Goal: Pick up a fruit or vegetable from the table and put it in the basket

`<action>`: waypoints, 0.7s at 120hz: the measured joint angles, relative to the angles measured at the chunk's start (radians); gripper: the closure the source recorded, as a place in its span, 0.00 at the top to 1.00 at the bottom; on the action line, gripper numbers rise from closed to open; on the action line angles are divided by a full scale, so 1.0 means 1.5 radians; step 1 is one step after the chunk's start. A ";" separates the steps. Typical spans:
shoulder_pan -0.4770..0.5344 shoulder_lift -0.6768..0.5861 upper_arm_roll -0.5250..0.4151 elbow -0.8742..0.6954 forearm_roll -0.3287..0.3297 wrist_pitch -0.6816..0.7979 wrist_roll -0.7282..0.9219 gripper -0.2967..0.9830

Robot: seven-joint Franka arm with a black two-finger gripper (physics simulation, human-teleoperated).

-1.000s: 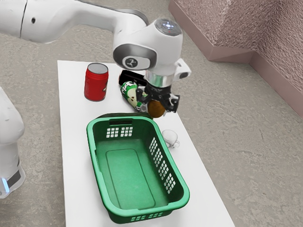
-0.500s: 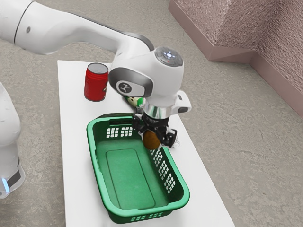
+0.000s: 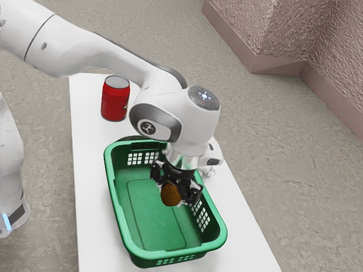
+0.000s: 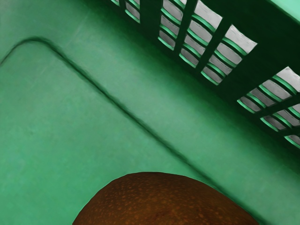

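The claw (image 3: 172,194) has a brown fruit (image 4: 164,201) clamped in its grip. Both hang over the green basket's (image 3: 144,224) floor.

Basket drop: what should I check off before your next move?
1. Fruit gripped: ok, my gripper has it between both fingers.
2. Fruit over the basket: ok, basket floor lies behind it in the wrist view.
3. Basket upright on the table: ok.
4. Fruit low enough to let go gently: cannot tell, its gap to the floor is unclear.
5. Fruit released in the basket: not ok, it is in my grip.
6. Red can upright, outside the basket: ok.
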 joint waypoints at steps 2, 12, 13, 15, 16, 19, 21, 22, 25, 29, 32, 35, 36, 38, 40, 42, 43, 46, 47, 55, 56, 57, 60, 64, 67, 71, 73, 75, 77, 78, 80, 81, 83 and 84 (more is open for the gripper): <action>0.001 0.001 0.000 -0.004 -0.001 0.004 0.000 0.36; 0.002 0.007 0.000 -0.017 -0.002 0.023 0.002 0.36; 0.002 0.008 0.000 -0.018 -0.003 0.025 0.002 0.36; 0.003 0.010 0.000 -0.019 -0.003 0.028 0.002 0.36; 0.003 0.010 0.000 -0.020 -0.003 0.030 0.002 0.36; 0.003 0.013 0.000 -0.022 -0.003 0.035 0.003 0.36; 0.003 0.014 0.000 -0.024 -0.003 0.038 0.003 0.36; 0.003 0.015 0.000 -0.025 -0.003 0.039 0.003 0.36; 0.003 0.016 0.000 -0.027 -0.004 0.044 0.004 0.36; 0.002 0.018 0.000 -0.027 -0.004 0.048 0.005 0.42; 0.002 0.020 0.000 -0.027 -0.004 0.050 0.006 0.45; 0.002 0.022 0.000 -0.026 -0.004 0.052 0.007 0.50; 0.002 0.022 0.000 -0.025 -0.004 0.053 0.007 0.51; 0.002 0.023 0.000 -0.025 -0.005 0.054 0.008 0.53; 0.002 0.023 0.000 -0.024 -0.005 0.055 0.009 0.55; 0.002 0.023 0.000 -0.023 -0.005 0.056 0.010 0.57; 0.002 0.023 0.000 -0.023 -0.005 0.056 0.010 0.58; 0.002 0.022 0.000 -0.022 -0.006 0.056 0.011 0.61; 0.002 0.022 0.000 -0.020 -0.006 0.055 0.011 0.62; -0.002 0.025 -0.002 0.032 -0.007 0.025 0.011 0.67; -0.002 0.025 -0.003 0.040 -0.007 0.020 0.011 0.67; -0.003 0.026 -0.003 0.050 -0.007 0.012 0.011 0.68; -0.006 0.027 -0.004 0.088 -0.007 -0.015 0.011 0.69; -0.009 0.028 -0.004 0.137 -0.007 -0.056 0.010 0.70; -0.010 0.025 -0.004 0.158 -0.007 -0.085 0.009 0.71; -0.015 0.001 -0.002 0.168 -0.007 -0.121 0.009 0.72; -0.027 -0.016 0.003 0.169 -0.006 -0.137 0.008 0.73; -0.057 -0.034 0.027 0.167 -0.005 -0.152 0.008 0.73; -0.104 -0.049 0.069 0.164 -0.005 -0.165 0.008 0.73; -0.128 -0.055 0.091 0.163 -0.004 -0.171 0.008 0.73; -0.184 -0.065 0.146 0.161 -0.004 -0.183 0.007 0.73; -0.212 -0.070 0.174 0.160 -0.004 -0.188 0.007 0.74; -0.260 -0.078 0.225 0.157 -0.003 -0.199 0.007 0.74; -0.279 -0.082 0.246 0.156 -0.003 -0.204 0.007 0.74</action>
